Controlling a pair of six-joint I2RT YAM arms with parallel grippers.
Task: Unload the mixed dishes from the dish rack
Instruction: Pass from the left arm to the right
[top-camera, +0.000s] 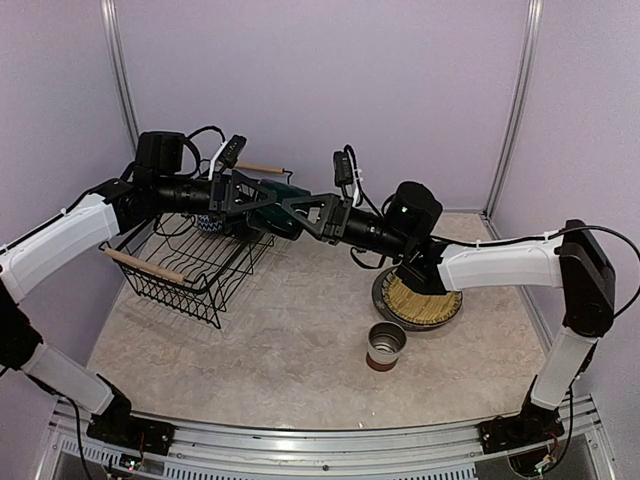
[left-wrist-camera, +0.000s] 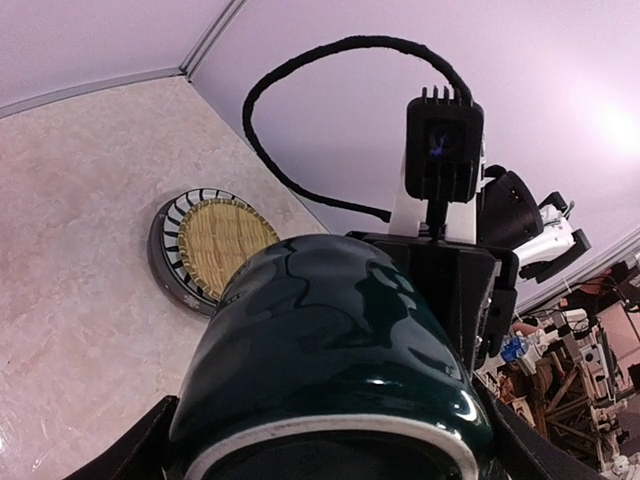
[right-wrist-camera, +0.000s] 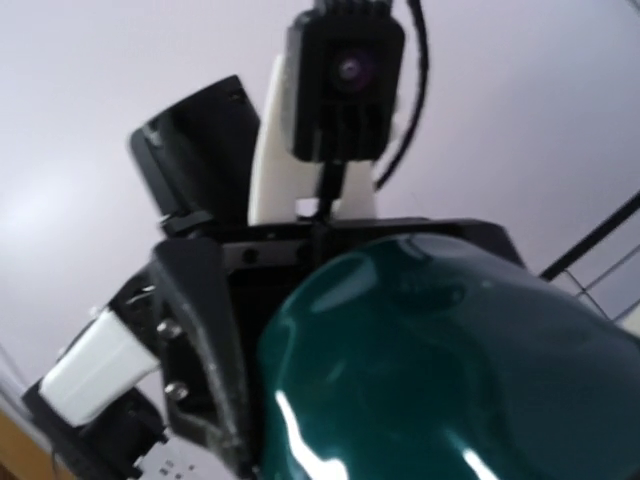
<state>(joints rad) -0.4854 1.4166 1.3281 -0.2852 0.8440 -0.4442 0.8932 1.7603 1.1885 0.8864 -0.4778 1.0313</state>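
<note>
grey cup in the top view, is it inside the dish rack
No, the grey cup stands on the table in front of the plate stack, well to the right of the dish rack.

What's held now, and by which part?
Dark green mug, mid-air: jaws of the left gripper clamp its sides at one end; right gripper meets the other end, grip unclear.

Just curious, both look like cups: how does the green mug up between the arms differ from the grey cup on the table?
The green mug is glossy dark green; the grey cup is grey with a brown base. The green mug is held in the air by the left gripper, the right gripper close by; the grey cup stands upright on the table, untouched. Both are round cups.
</note>
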